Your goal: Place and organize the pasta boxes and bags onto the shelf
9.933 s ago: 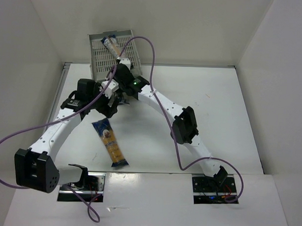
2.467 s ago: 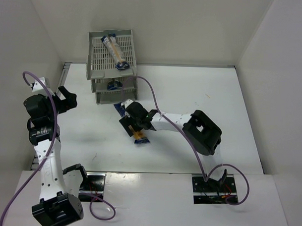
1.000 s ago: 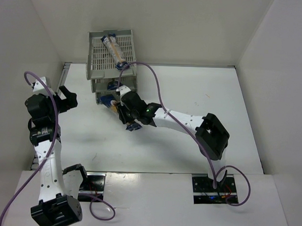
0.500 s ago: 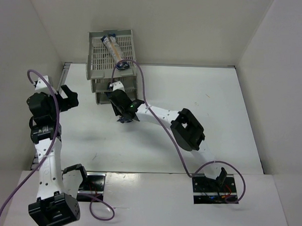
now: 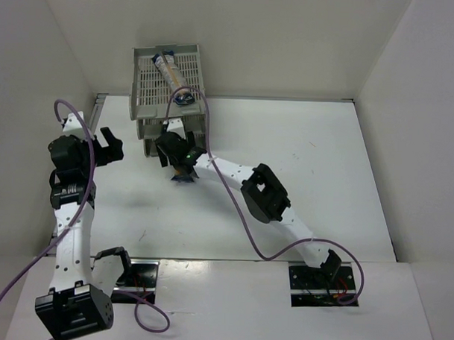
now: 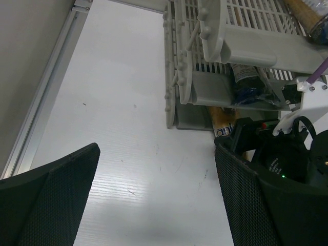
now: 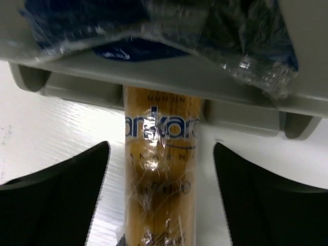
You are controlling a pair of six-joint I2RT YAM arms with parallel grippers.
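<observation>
The grey shelf (image 5: 140, 85) stands at the table's back left. One pasta bag (image 5: 173, 75) lies on its top tier. A second bag's dark blue end (image 6: 246, 84) shows in the middle tier. A third bag (image 7: 159, 174), orange with blue lettering, lies partly slid into the lowest tier over its front edge, and its tail (image 5: 184, 176) sticks out onto the table. My right gripper (image 7: 161, 154) straddles this bag with its fingers open, a gap on each side. My left gripper (image 6: 159, 205) hangs wide open over bare table, left of the shelf. I see no pasta boxes.
The enclosure's white walls close in behind and beside the shelf. A metal rail (image 6: 46, 102) runs along the table's left edge. A purple cable (image 5: 212, 162) loops over the right arm near the shelf front.
The right gripper has pushed the third bag toward the shelf's lowest tier and opened off it. The left arm has moved away from the shelf.
</observation>
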